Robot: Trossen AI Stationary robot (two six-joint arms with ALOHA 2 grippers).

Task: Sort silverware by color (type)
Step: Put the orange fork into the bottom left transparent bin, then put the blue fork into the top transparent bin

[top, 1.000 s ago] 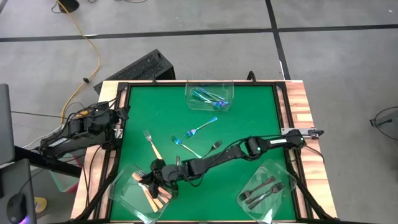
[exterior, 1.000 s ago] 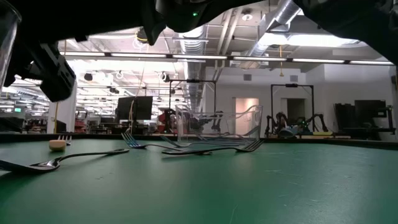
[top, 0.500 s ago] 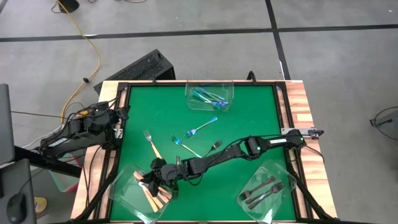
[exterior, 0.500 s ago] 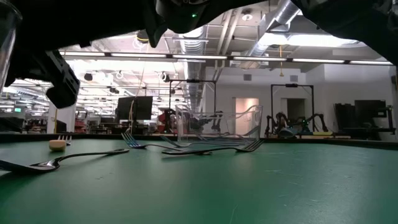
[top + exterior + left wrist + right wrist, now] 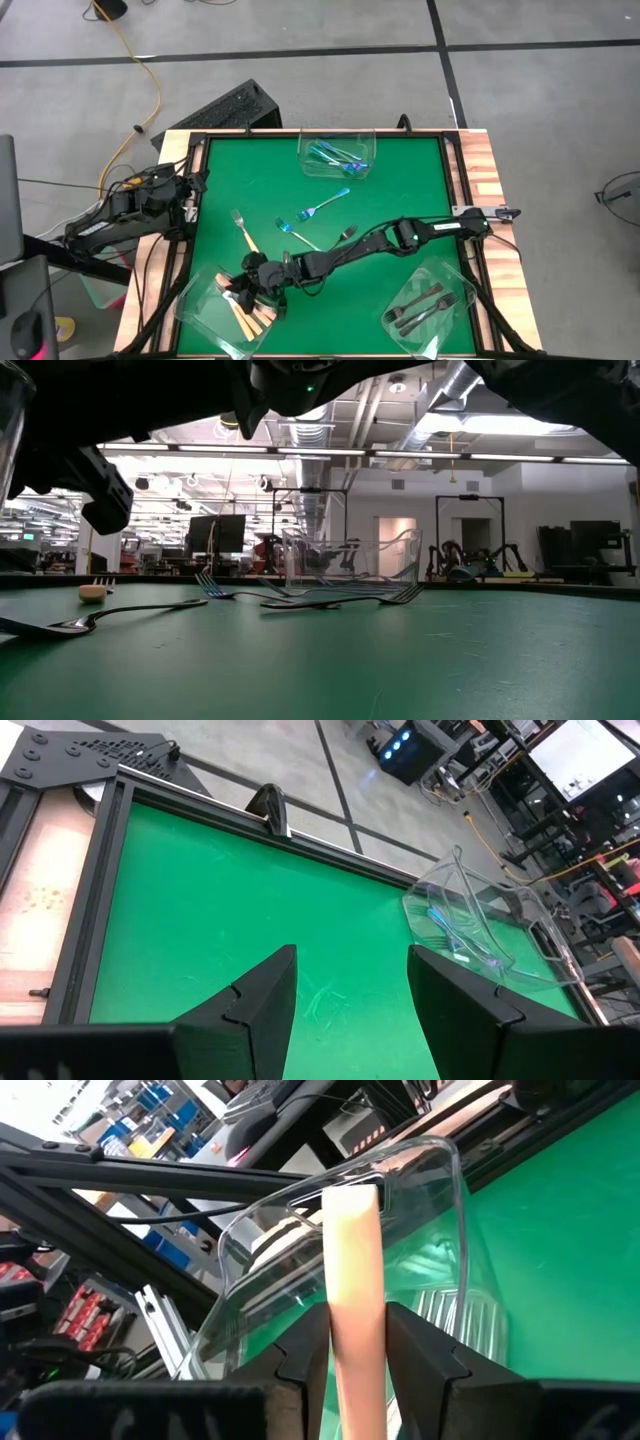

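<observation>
My right gripper [image 5: 245, 290] reaches from the right over the clear near-left tub [image 5: 205, 318], which holds tan-handled forks [image 5: 250, 320]. A tan-handled fork [image 5: 352, 1260] stands between its fingers. Loose on the green mat lie one tan-handled fork [image 5: 243, 233], two blue forks [image 5: 326, 203] [image 5: 298, 236] and a dark fork [image 5: 346, 235]. The far tub [image 5: 338, 157] holds blue forks. The near-right tub [image 5: 425, 305] holds dark forks. My left gripper [image 5: 350, 1010] waits open at the table's left edge. My right gripper has the tan handle [image 5: 352, 1330] between its two fingers [image 5: 300, 1360], with no gap showing on either side. The fingers come from the table's right, slanting slightly down, in line with the handle. The handle's free end [image 5: 350, 1195] sticks out ahead over the tub; its other end is hidden.
A black frame and wooden border [image 5: 470, 180] run around the mat. In the low view loose forks [image 5: 60, 625] lie in front of the far tub [image 5: 350, 565]. Open mat lies at the far left [image 5: 240, 170] and far right.
In the low view a dark part of my right gripper above the near-left tub has shifted slightly toward the table's right. The arm otherwise keeps its place, and the forks on the mat lie as before.
</observation>
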